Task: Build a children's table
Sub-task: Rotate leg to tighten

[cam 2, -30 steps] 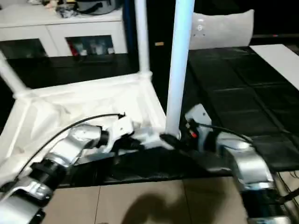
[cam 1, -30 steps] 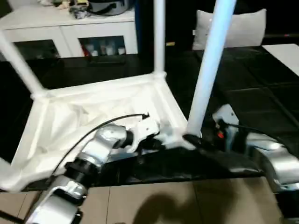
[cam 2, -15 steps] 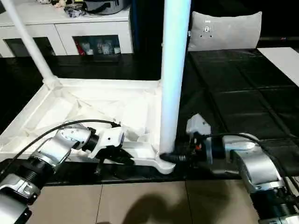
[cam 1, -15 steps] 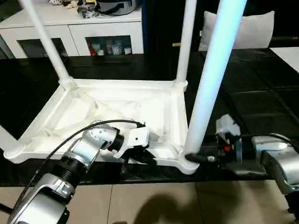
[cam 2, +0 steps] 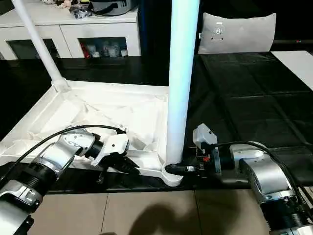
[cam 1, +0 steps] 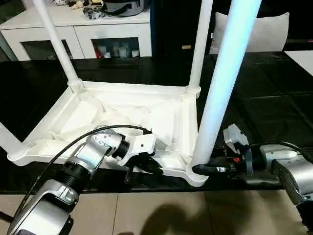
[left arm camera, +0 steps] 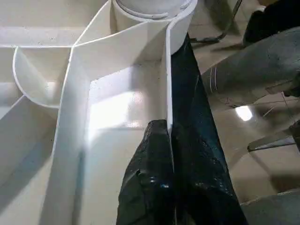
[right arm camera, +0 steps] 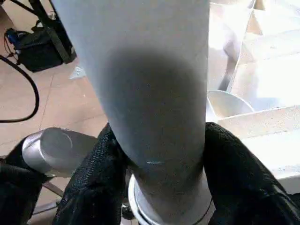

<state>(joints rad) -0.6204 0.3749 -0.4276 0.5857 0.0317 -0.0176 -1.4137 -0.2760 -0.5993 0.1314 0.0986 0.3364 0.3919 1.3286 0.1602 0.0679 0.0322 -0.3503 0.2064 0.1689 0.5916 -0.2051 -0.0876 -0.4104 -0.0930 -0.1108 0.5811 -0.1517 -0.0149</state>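
On the black glossy platform (cam 1: 274, 98) before me lay the small all-white plastic children's table (cam 1: 122, 117), upside down, its ribbed underside facing up and its long axis running left to right. Round tapered white legs stood up from the corner sockets; the nearest right leg (cam 2: 180, 88) rose almost straight.

My left gripper (cam 1: 149, 165) was pinched shut on the thin near rim of the top, close to that corner. My right gripper (cam 2: 182, 168) had its fingers (right arm camera: 236, 183) on either side of the leg's base, touching it.

I judged the moulded plastic light, stiff and smooth, so likely to slip. The rim and the leg just above its socket seemed the best places to hold.
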